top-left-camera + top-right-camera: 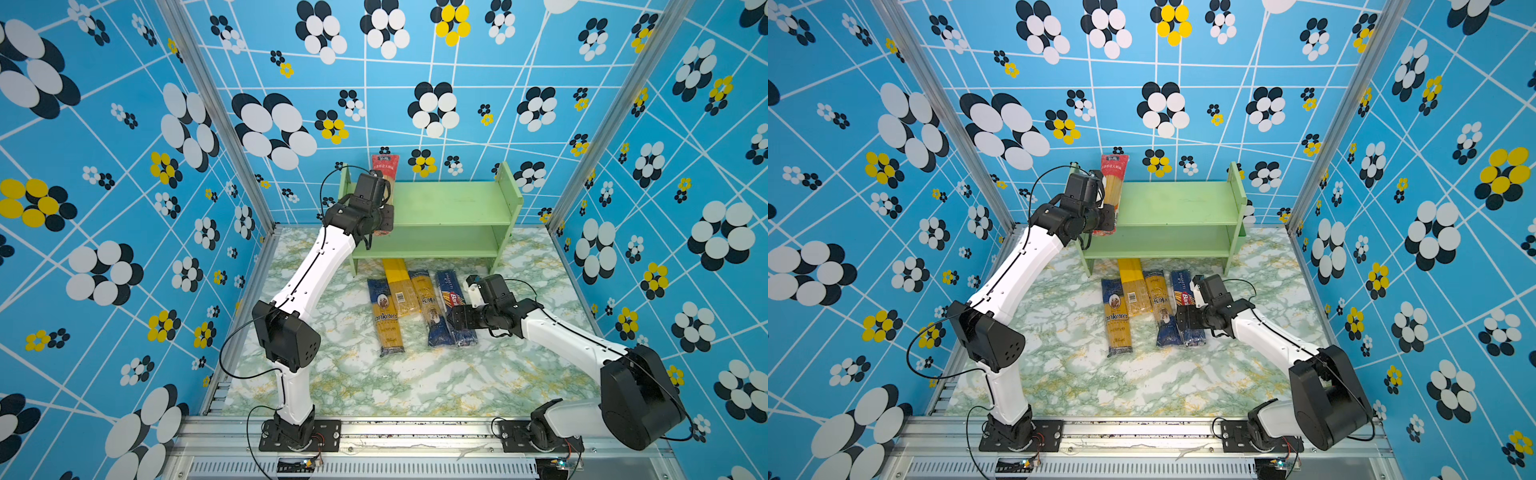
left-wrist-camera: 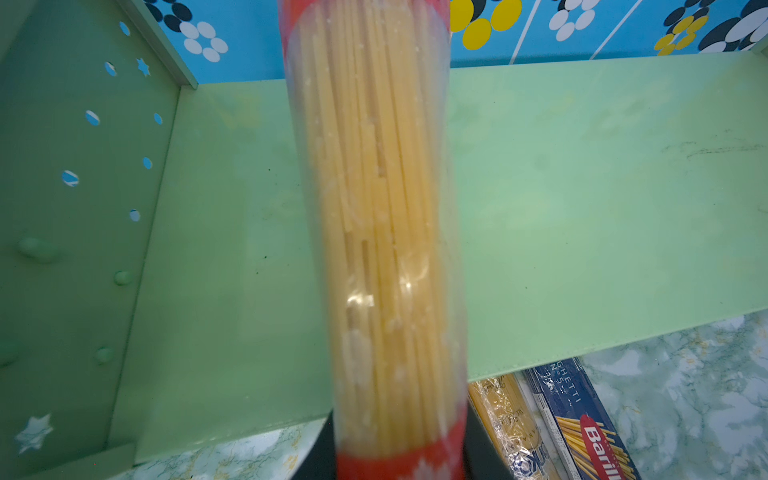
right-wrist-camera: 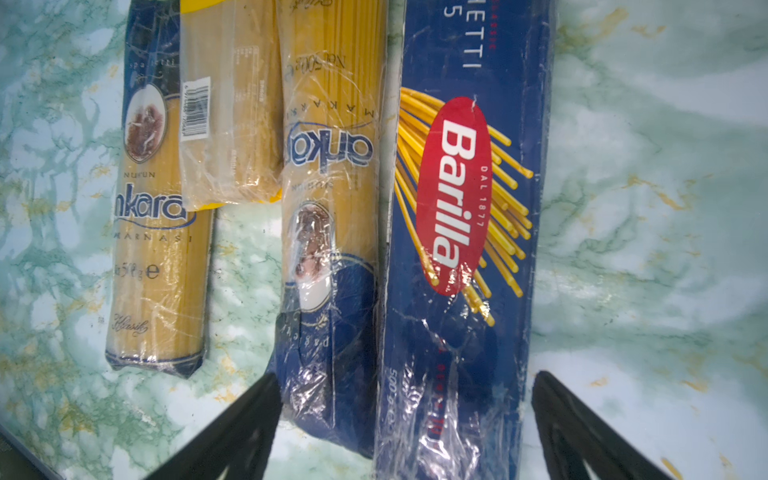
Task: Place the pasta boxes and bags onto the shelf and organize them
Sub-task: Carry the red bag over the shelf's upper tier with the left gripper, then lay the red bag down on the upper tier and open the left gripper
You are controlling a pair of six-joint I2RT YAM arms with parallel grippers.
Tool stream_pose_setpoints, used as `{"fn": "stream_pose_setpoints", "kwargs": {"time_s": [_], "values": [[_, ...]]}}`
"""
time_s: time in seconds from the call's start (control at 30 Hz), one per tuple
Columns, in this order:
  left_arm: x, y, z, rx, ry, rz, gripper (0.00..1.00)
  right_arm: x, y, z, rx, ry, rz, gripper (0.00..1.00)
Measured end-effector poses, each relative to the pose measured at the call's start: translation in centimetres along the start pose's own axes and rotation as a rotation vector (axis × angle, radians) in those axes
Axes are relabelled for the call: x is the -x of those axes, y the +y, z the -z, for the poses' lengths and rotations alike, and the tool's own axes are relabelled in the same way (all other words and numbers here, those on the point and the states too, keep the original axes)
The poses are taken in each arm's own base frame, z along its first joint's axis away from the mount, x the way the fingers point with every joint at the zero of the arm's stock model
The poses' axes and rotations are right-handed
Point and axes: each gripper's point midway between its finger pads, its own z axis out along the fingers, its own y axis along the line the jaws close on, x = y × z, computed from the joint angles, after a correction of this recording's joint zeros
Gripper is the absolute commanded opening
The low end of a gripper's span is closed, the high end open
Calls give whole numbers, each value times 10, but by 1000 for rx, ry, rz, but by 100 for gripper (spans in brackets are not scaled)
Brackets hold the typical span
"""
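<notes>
My left gripper [image 1: 384, 224] is shut on the lower red end of the red-ended clear spaghetti bag [image 1: 384, 166], which it holds upright at the left end of the pale-green shelf [image 1: 449, 203]. In the left wrist view the bag [image 2: 382, 208] rises over the top board [image 2: 582, 208]. Several packs lie side by side on the table in front of the shelf. They are a blue-and-yellow bag [image 3: 153, 208], a plain yellow barcoded bag [image 3: 228, 104], another blue-and-yellow bag [image 3: 328, 166] and the dark blue Barilla box [image 3: 465, 208]. My right gripper [image 3: 405, 415] hangs open over the near ends of the box and its neighbouring bag.
Both tiers of the shelf [image 1: 1175, 203] hold nothing. The shelf stands against the patterned back wall, with upright side panels at each end. Marble tabletop [image 1: 374, 386] stretches in front of the packs, and metal frame posts stand at the back corners.
</notes>
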Motion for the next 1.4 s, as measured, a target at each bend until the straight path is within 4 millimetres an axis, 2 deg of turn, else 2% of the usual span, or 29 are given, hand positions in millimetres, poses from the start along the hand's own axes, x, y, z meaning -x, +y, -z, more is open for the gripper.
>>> {"fn": "stream_pose_setpoints", "kwargs": {"time_s": [0.2,0.67,1.03,1.23,1.4], "values": [[1,2,0,10,-5,0,31,0,0,-3,0,2,0,97],[31,1,2,15,-128,22,35,2,0,-4,1,-3,1,98],[40,-1,4,6,-171,32,39,2,0,-4,1,-3,1,98],[41,-4,23,-18,-185,30,42,2,0,-4,2,-3,1,98],[36,-11,58,-71,-209,14,57,5,3,1,12,-20,3,98]]}}
